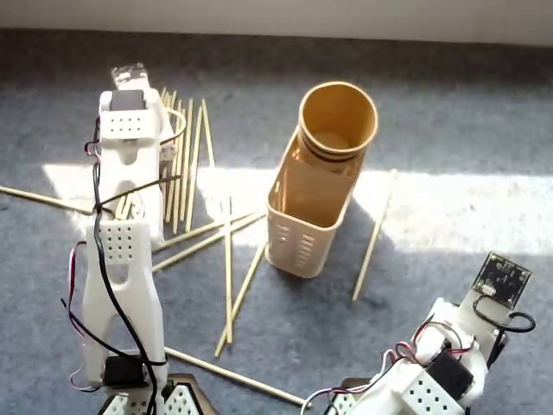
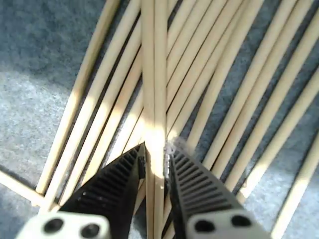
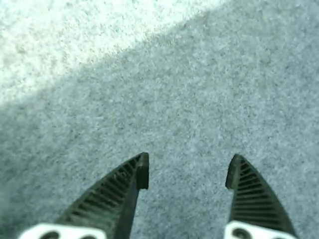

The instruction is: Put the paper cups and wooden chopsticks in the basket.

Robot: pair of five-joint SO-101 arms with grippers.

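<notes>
A fan of wooden chopsticks (image 1: 186, 156) lies on the grey carpet at the far left, under the wrist of my left arm (image 1: 128, 130). In the left wrist view my left gripper (image 2: 157, 152) is shut on a pair of chopsticks (image 2: 154, 74) in the middle of that pile. A tan paper cup (image 1: 337, 121) sticks out of the cream basket (image 1: 298, 246) at the centre. My right gripper (image 3: 187, 172) is open over bare carpet with nothing between its fingers. The right arm (image 1: 449, 363) is at the near right corner.
Loose chopsticks lie around the basket: one (image 1: 374, 235) to its right, several crossed (image 1: 228, 259) to its left, one (image 1: 233, 378) near the front and one (image 1: 43, 200) at the left edge. A bright sunlit band crosses the carpet.
</notes>
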